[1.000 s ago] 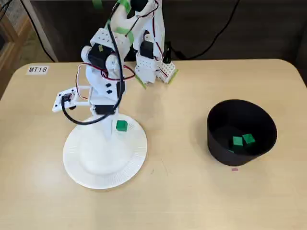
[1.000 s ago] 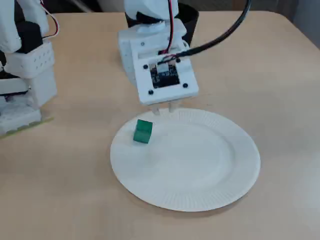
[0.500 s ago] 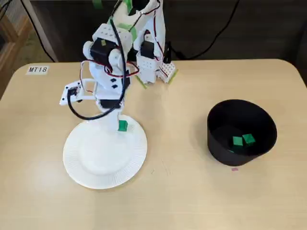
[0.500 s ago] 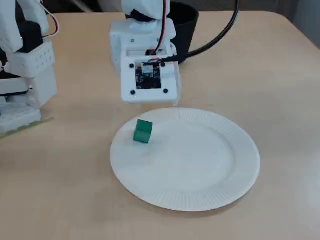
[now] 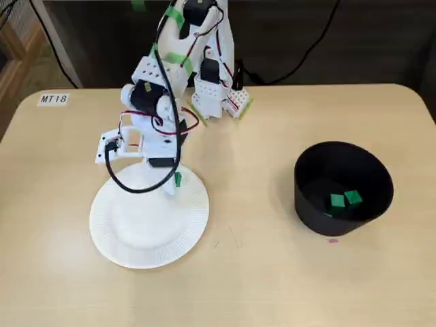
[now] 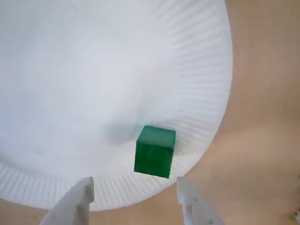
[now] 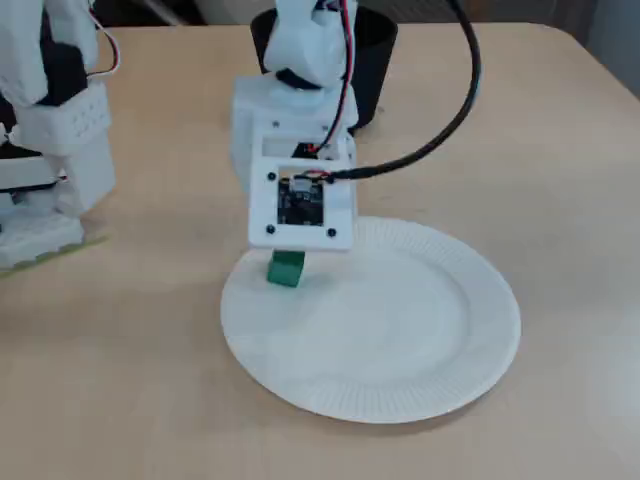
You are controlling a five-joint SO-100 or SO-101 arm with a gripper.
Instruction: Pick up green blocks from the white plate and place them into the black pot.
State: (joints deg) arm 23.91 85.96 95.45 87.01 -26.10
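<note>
White plastic fingers (image 6: 79, 200) stand apart just short of a smooth green cube (image 6: 154, 151) near the ribbed rim of the round paper plate (image 6: 93, 70). Two more cubes (image 5: 337, 201) lie in the cylindrical black pot (image 5: 306, 204).

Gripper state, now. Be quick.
Gripper: open, holding nothing. The green block lies on the white plate just ahead of the gap between its fingers, untouched.

White arm (image 5: 151, 71) (black cable (image 7: 474, 90), green tape (image 5: 176, 13))
</note>
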